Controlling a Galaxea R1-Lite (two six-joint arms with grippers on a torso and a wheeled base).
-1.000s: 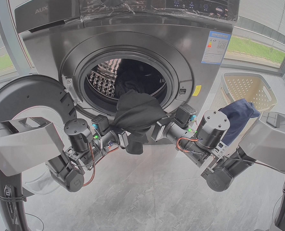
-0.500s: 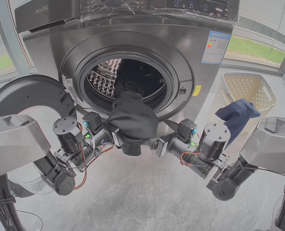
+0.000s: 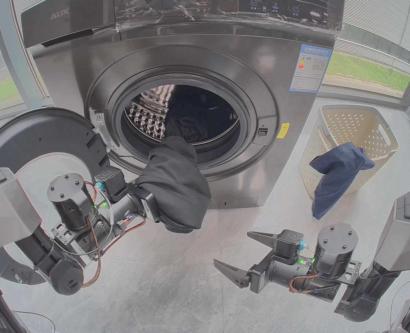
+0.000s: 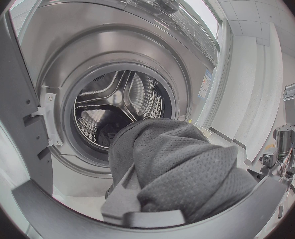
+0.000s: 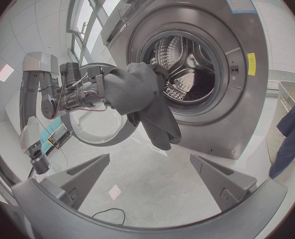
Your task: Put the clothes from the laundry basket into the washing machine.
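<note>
A dark garment (image 3: 175, 186) was draped over the left gripper (image 4: 147, 216) just in front of the washing machine (image 3: 260, 70), its upper end held in the air in front of the open drum (image 3: 186, 116). The gripper was covered by the cloth that it held between its jaws. The right gripper (image 3: 235, 250) was held low above the floor (image 3: 191, 292), jaws spread wide and empty. A blue garment (image 3: 336, 172) was hung over the edge of the laundry basket (image 3: 352, 109) beside the machine.
</note>
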